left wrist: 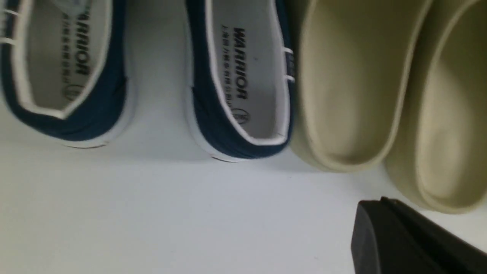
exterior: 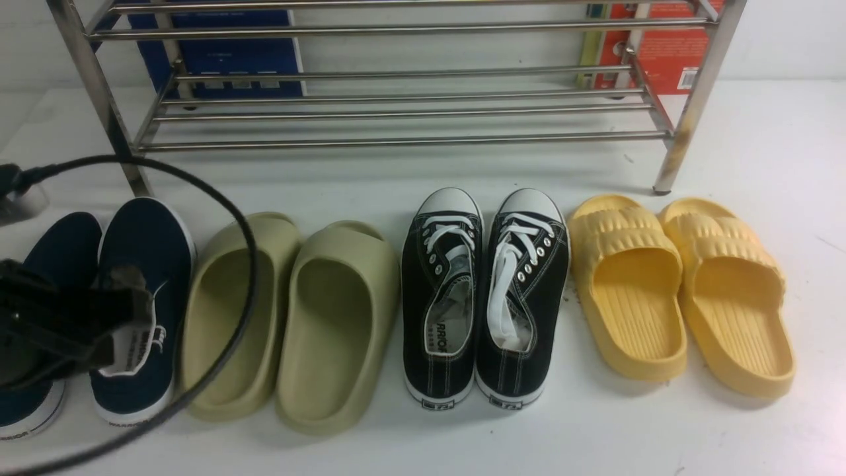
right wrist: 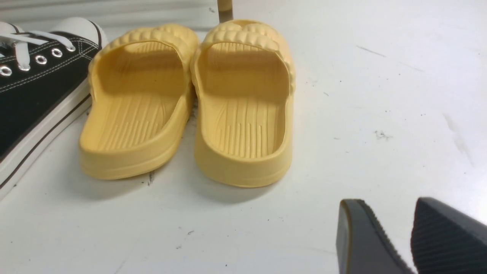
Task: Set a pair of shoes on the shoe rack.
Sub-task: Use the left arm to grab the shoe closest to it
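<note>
Two navy-blue slip-on shoes stand side by side at the far left of the row, one partly under my arm, the other beside it. Their heels and white insoles show in the left wrist view. My left gripper hangs over them, shut and empty; in the left wrist view it is a single black wedge, clear of the heels. The steel shoe rack stands behind the row with nothing on its tubes. My right gripper is open and empty, low over the floor near the yellow slides.
Along the row to the right are olive slides, black lace-up sneakers and yellow slides. A black cable loops over the olive slides. Blue and red boxes stand behind the rack.
</note>
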Controlling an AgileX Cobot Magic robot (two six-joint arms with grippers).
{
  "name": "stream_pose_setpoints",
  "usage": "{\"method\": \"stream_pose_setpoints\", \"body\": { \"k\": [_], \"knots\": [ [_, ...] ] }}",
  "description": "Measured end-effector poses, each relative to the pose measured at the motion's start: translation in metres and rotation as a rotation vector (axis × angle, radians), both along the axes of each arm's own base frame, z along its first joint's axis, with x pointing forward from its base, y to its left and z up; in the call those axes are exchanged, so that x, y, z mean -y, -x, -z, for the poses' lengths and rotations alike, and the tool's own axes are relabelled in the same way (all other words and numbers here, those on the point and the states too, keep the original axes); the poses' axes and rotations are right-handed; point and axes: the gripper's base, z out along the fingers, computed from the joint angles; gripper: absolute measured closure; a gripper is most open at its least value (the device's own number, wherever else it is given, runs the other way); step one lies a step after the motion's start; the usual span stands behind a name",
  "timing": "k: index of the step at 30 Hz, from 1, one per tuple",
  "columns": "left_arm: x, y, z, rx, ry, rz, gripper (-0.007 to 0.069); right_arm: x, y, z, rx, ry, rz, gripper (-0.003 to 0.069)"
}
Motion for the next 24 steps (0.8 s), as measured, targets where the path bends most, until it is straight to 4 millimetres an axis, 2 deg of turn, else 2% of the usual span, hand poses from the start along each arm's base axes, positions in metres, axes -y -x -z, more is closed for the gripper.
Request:
{"method": "stream_pose_setpoints", "body": {
  "k": [3, 4, 6, 7, 8, 13, 18, 21, 24],
  "knots": [
    [-0.012, -0.027, -0.001, -0.051, -0.066, -0.057, 0.0638, 0.0, 0.0, 0.0, 0.0, 0.0, 0.0, 0.0419],
    [-0.012, -0.027, -0.003, -0.046, -0.069, -0.057, 0.0638, 0.0, 0.0, 0.0, 0.0, 0.0, 0.0, 0.0419],
    [-0.026, -0.051, 0.005, -0.102, -0.084, -0.102, 0.0638, 0.0, 0.0, 0.0, 0.0, 0.0, 0.0, 0.0419],
    [-0.027, -0.052, 0.006, -0.107, -0.084, -0.107, 0.0638, 0.0, 0.0, 0.0, 0.0, 0.0, 0.0, 0.0419],
    [-0.039, -0.063, 0.016, -0.147, -0.089, -0.132, 0.0638, 0.0, 0.0, 0.0, 0.0, 0.0, 0.0, 0.0419],
    [-0.065, -0.08, 0.041, -0.2, -0.081, -0.193, 0.0638, 0.0, 0.0, 0.0, 0.0, 0.0, 0.0, 0.0419],
    [-0.085, -0.086, 0.047, -0.158, -0.102, -0.212, 0.0636, 0.0, 0.0, 0.0, 0.0, 0.0, 0.0, 0.0419],
    [-0.088, -0.09, 0.05, -0.148, -0.141, -0.142, 0.0598, 0.0, 0.0, 0.0, 0.0, 0.0, 0.0, 0.0419],
    [-0.089, -0.096, 0.055, -0.135, -0.172, -0.082, 0.0457, 0.0, 0.0, 0.0, 0.0, -0.001, 0.0, 0.0419]
  ]
}}
